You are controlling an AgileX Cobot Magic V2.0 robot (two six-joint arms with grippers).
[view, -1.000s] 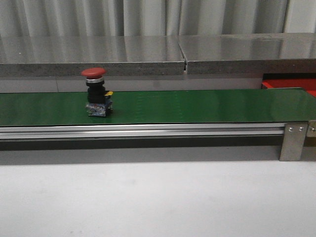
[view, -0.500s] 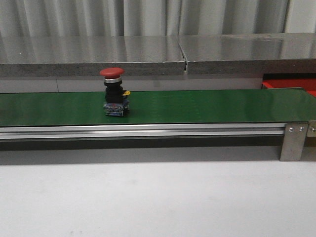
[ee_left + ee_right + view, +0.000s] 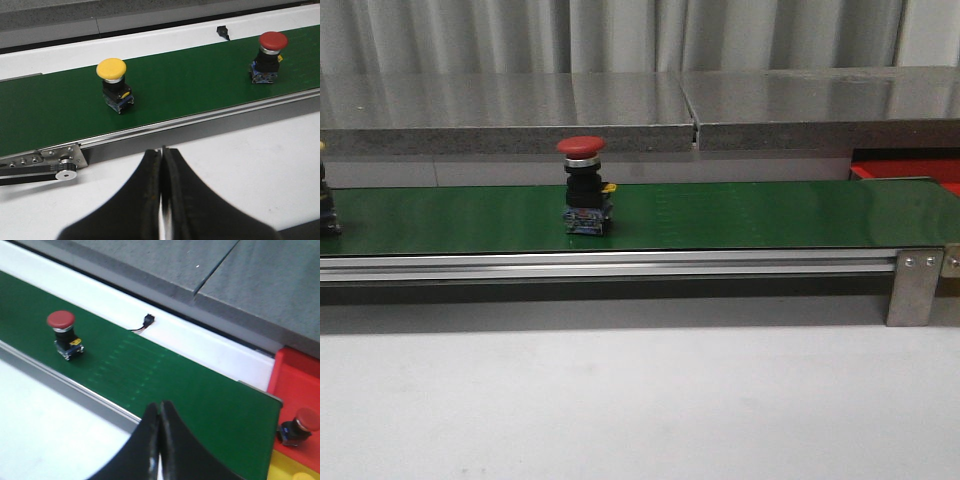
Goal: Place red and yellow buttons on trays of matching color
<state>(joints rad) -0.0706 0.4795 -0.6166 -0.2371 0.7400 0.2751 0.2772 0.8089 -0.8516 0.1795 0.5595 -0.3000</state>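
Green belt point(image 3: 740, 212) spans frame. Red button point(image 3: 585, 186) upright on belt, left of centre; yellow button point(image 3: 114, 85) upright near belt's left end. Red tray point(image 3: 296, 385) off belt's right end. Left claw point(image 3: 162, 155) and right claw point(image 3: 160, 412) both pinched closed, holding nothing.

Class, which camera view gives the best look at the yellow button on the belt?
The left wrist view: the yellow button stands whole and upright on the green belt. The front view catches only a sliver of it at its left edge. The right wrist view misses it.
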